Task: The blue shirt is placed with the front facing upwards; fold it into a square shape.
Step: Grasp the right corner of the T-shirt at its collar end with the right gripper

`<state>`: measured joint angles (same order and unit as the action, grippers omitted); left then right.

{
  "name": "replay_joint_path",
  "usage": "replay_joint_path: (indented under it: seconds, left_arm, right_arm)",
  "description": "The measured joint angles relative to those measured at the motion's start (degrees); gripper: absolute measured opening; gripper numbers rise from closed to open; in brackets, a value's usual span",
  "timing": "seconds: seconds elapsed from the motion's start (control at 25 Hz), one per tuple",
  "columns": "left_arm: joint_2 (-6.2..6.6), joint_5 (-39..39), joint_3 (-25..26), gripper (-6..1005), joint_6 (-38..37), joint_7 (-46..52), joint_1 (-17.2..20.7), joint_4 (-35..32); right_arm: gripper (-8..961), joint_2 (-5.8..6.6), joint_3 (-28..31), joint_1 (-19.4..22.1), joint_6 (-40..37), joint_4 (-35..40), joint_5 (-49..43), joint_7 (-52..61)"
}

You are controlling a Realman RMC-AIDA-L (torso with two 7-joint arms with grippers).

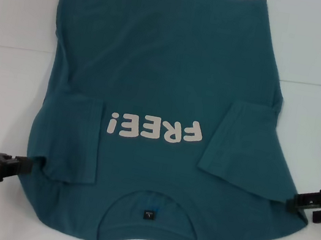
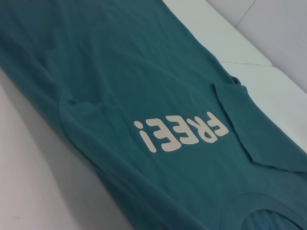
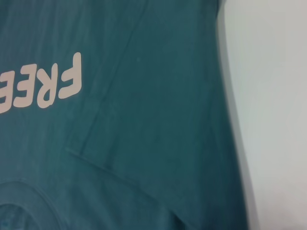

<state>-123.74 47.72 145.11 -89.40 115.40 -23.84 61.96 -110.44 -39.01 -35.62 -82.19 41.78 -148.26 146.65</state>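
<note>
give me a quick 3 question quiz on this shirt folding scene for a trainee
1. True or false: both sleeves of the blue shirt are folded inward onto its front.
2. Which end of the shirt lies nearest the robot? A) the hem B) the neck C) a side seam
3. Fill in: the left gripper and the right gripper sit at the shirt's two ____ edges.

Key
1. True. Each sleeve lies flat on the front, one on either side of the FREE! print.
2. B. The collar is at the near edge, so the print reads upside down in the head view.
3. Side.
</note>
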Motion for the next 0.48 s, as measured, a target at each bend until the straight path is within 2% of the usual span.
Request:
replay_joint_path:
  seconds: [0.2, 0.48]
  left_arm:
    - [0.0, 0.0, 0.0, 35, 0.02, 0.0, 0.0, 0.0]
    - [0.0, 0.0, 0.0, 35, 0.02, 0.0, 0.02, 0.0]
  right_arm:
    - [845, -0.7, 0.26, -0.43, -0.21, -0.3, 0.43, 0.05]
    - [836, -0.91, -0.19, -1.61, 0.08, -2.32, 0.46, -0.03]
